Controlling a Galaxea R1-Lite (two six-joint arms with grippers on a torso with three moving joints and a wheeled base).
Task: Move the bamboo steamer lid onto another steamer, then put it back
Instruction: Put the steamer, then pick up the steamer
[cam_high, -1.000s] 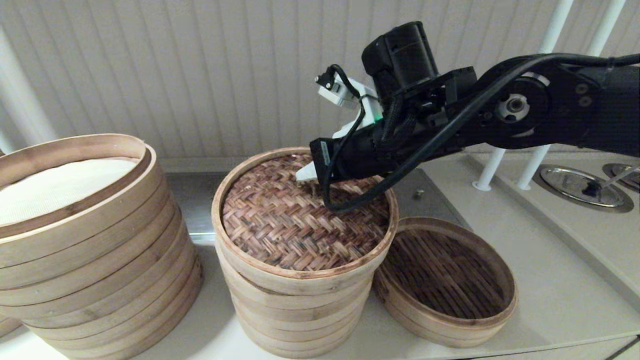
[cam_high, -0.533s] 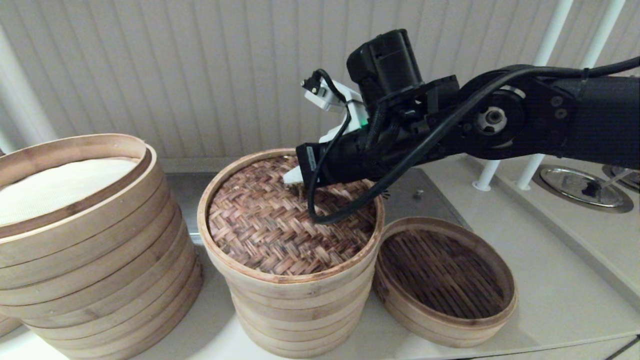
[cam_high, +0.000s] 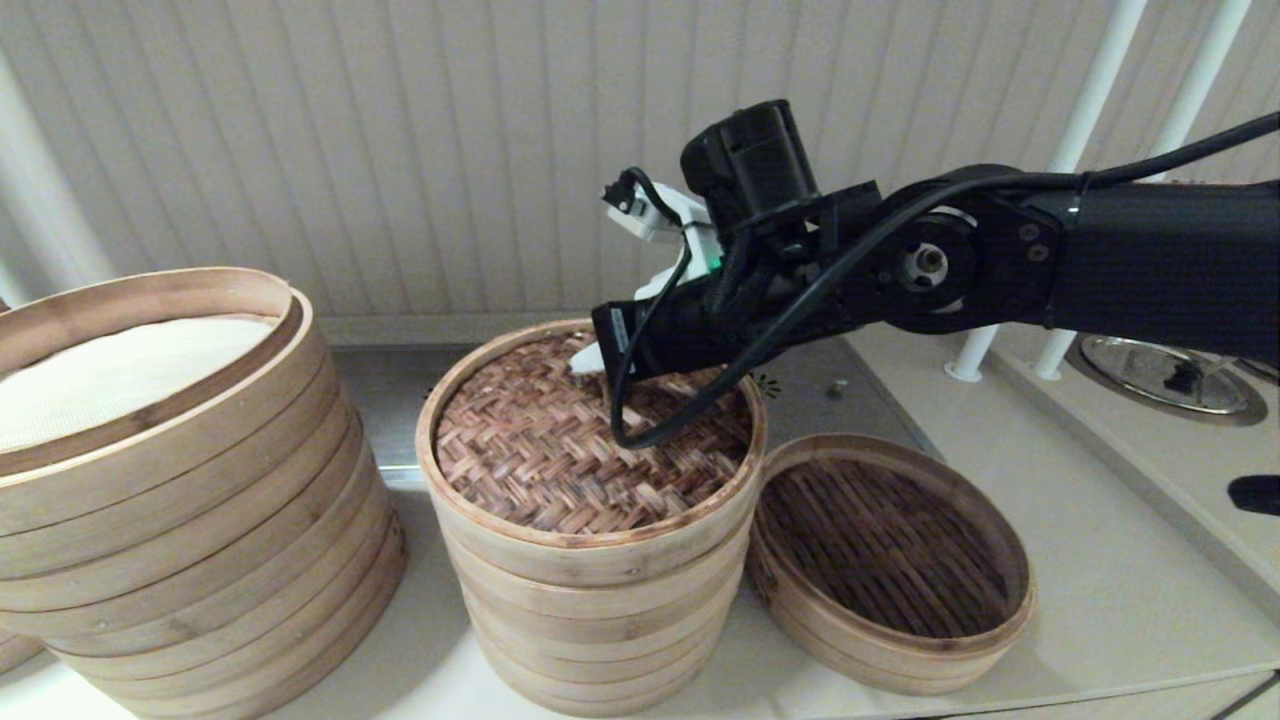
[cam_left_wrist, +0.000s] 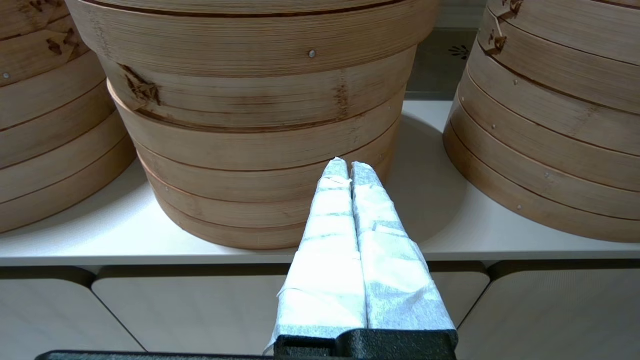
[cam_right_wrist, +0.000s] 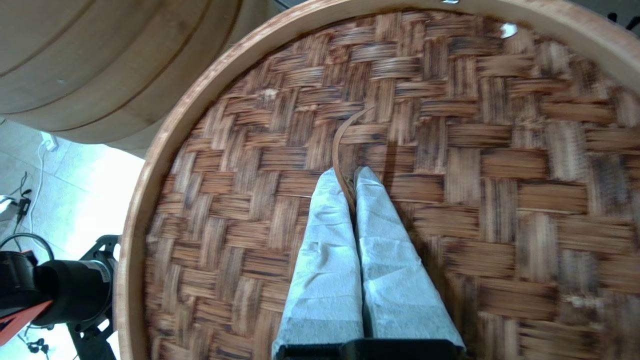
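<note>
Lid (cam_right_wrist: 380, 165) handle strip between tool (cam_right_wrist: 348, 175) fingers.

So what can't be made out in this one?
- Head view: the grip on the bamboo steamer lid handle loop, which shows only in the right wrist view.
- The mid-sized stack: its liner, covered by the lid.
- Left pincer: absent from the head view.

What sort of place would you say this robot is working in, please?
Probably a commercial kitchen or dim sum counter: stacked bamboo steamers, a woven steamer lid held by the right gripper, and a round metal fitting set in the counter.
</note>
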